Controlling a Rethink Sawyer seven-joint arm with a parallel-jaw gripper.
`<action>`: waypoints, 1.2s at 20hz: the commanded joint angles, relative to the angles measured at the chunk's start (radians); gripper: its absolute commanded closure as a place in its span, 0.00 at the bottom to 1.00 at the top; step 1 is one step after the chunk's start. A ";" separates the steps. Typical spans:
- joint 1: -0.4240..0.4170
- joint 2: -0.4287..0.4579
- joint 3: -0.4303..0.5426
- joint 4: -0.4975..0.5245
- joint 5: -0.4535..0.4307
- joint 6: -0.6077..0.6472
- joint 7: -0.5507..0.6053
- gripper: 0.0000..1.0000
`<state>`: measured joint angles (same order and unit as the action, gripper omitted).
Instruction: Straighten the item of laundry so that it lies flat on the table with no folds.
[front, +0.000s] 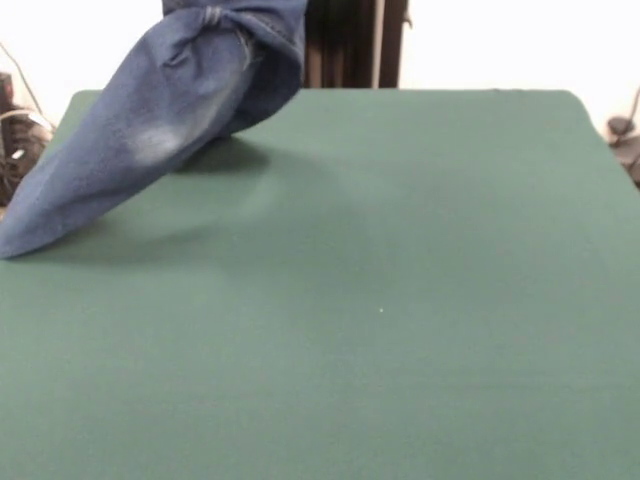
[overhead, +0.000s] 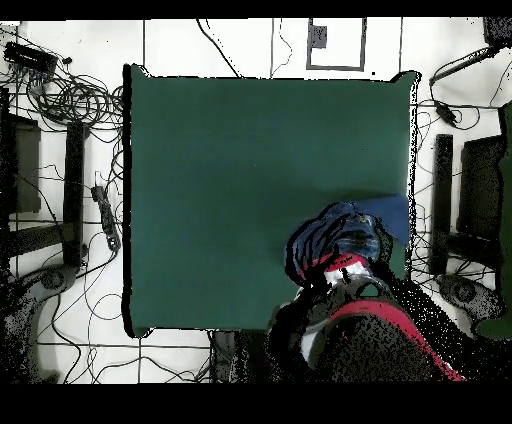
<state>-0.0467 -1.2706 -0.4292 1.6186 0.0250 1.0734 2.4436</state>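
The item of laundry (front: 170, 110), blue denim jeans with a pale faded patch, hangs bunched from a gathered point at the top edge of the front view. It slopes down to the left, and its lower end rests on the green table (front: 400, 300) near the left edge. From overhead the jeans (overhead: 345, 232) are a crumpled heap near the table's right side, with one flat blue corner (overhead: 392, 213) spread on the cloth. My gripper (overhead: 344, 260) is above that heap, shut on the raised denim and mostly hidden by it. The red and black arm (overhead: 365, 315) leads back from it.
Most of the table (overhead: 230, 180) is bare green cloth. Cables and dark equipment (overhead: 60, 95) lie on the floor beyond the table's edges, and dark stands (overhead: 470, 200) are alongside it. A dark post (front: 350, 45) rises behind the far edge.
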 joint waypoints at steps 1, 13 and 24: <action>0.020 0.019 0.024 -0.004 0.042 0.038 0.232 1.00; -0.063 0.066 0.050 0.045 0.039 -0.072 0.110 1.00; -0.020 0.095 0.021 -0.026 -0.018 -0.011 0.237 1.00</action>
<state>-0.1107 -1.2530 -0.4349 1.6015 0.0233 1.0293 2.4436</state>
